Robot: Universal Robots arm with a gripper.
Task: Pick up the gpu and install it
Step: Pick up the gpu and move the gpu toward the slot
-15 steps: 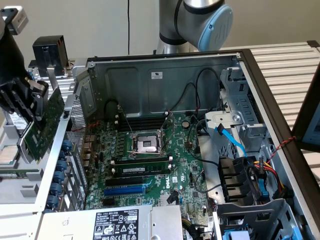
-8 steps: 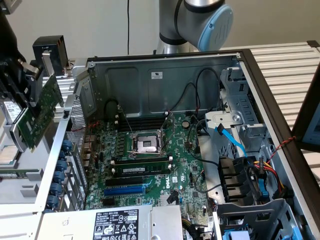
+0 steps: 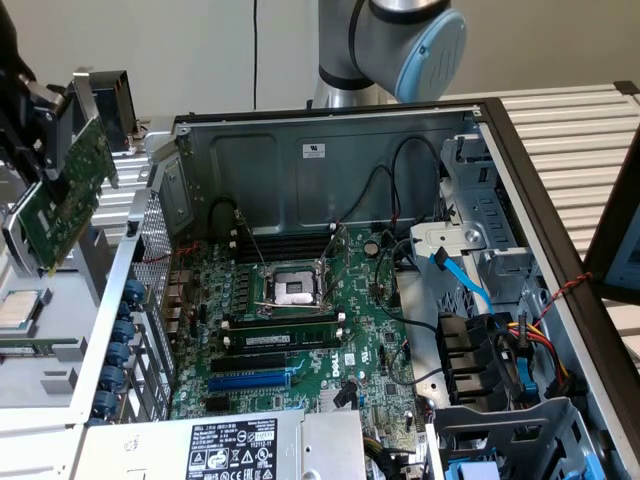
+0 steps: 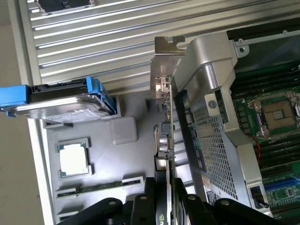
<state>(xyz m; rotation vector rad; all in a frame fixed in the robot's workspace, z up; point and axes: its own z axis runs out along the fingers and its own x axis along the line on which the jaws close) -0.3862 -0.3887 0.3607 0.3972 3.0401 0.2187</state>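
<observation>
Exterior view, item one: gpu [image 3: 68, 195]. We are holding it aloft and tilted in the gripper [image 3: 38, 150], jaws closed on the card. It is hanging outside the case [image 3: 330, 165] at the exterior view's left, above the tray [image 3: 70, 350]. Wrist view, same item: we are seeing it edge-on, a finger [image 4: 190, 206] on each face and the bracket [image 4: 168, 47] at the far end.

Item two: step in hand, as we judge it, carrying the card toward the motherboard [image 3: 375, 330]. Doing this well is calling for levelling the card, keeping its bracket toward the perforated rear wall [image 3: 150, 235], and lining it along the blue slot [image 3: 250, 380].

Item three: edges. The rear wall's rim is standing between card and board. Memory sticks [image 3: 285, 335] are lying near the slot.

Item four: open room. Above the board we are finding free space. Below the card, a chip [image 3: 22, 308] and a drive [image 4: 65, 105] are resting on the tray.
</observation>
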